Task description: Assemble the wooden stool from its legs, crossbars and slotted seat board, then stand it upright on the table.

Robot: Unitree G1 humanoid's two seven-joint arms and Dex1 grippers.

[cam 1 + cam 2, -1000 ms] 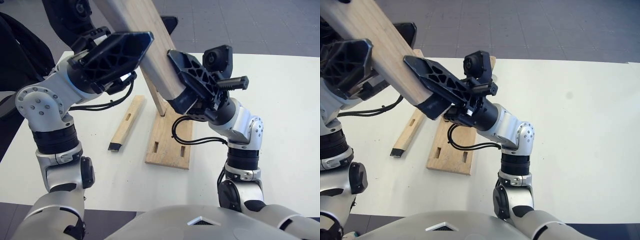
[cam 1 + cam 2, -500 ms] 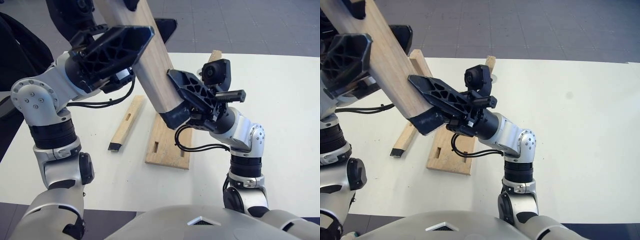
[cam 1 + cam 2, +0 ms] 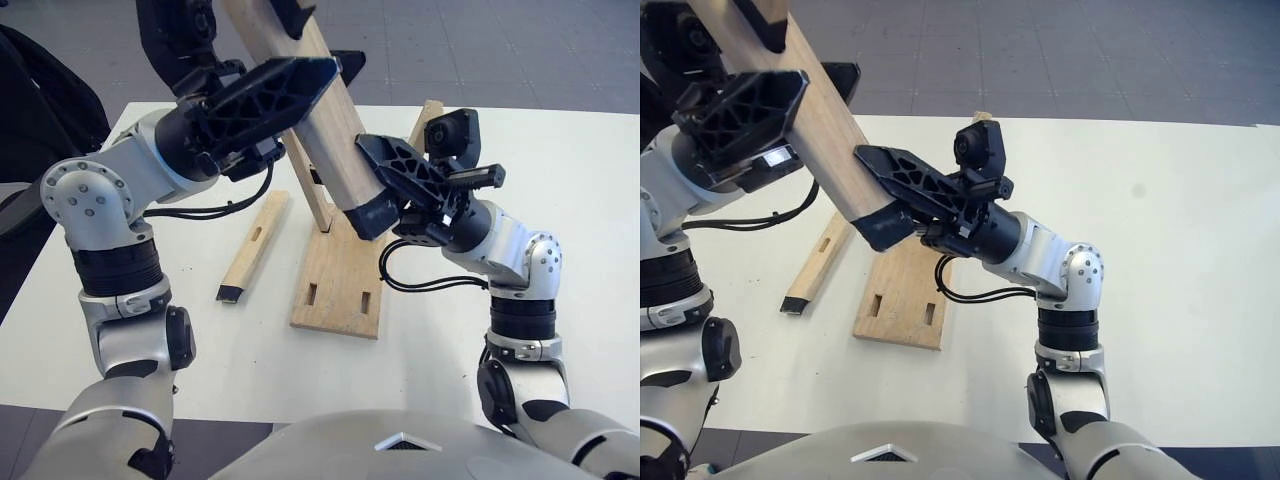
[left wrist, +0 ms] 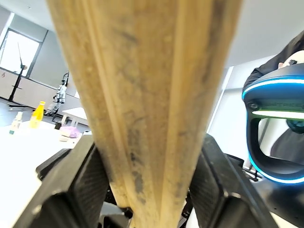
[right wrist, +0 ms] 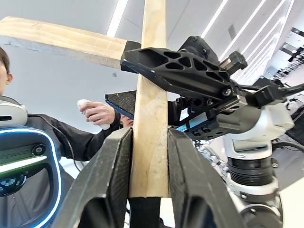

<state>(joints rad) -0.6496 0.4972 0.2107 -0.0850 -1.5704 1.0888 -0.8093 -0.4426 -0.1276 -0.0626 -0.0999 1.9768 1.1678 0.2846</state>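
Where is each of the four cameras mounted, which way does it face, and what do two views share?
Left eye view: on the head, facing forward and down at table and seat board; both arms show, left gripper and right gripper clamping a leg.
Right eye view: beside it, same scene and arms.
Left wrist view: left wrist, looking along the leg between own fingers.
Right wrist view: right wrist, looking up the leg between own fingers; shares the left gripper with the eye views.
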